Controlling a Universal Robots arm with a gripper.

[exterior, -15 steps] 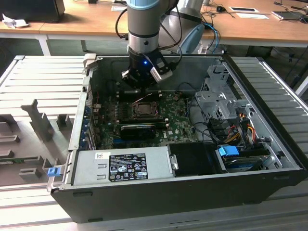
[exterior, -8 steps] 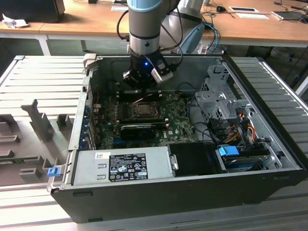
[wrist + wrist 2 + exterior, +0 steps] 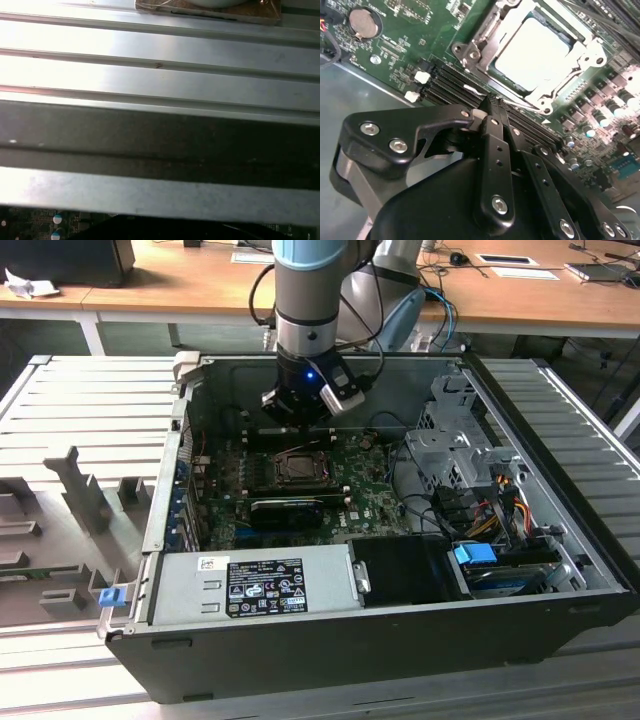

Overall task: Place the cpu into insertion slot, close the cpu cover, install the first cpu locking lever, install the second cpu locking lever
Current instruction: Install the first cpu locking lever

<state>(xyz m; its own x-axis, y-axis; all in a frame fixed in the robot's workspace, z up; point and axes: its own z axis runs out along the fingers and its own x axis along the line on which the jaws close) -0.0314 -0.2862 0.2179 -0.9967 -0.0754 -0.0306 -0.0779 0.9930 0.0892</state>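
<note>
Now claw (image 3: 492, 102) pinched together, empty, beside cpu (image 3: 532, 52) under cpu cover (image 3: 580, 55).

Pretty even overhead room light in the exterior view, but dim and shadowy down inside the open case (image 3: 560, 540). Blown-out glare on the cpu (image 3: 532, 52) in the second wrist view. Washed-out streaks and soft focus across the ribbed metal (image 3: 150, 75) in the first wrist view.

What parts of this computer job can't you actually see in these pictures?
- Hand: in the second wrist view its fingertips sit behind its own black body, so whether it is open or shut is unclear.
- Cpu: bright glare washes out its surface.
- Insertion slot: in the exterior view, too small to judge the levers.
</note>
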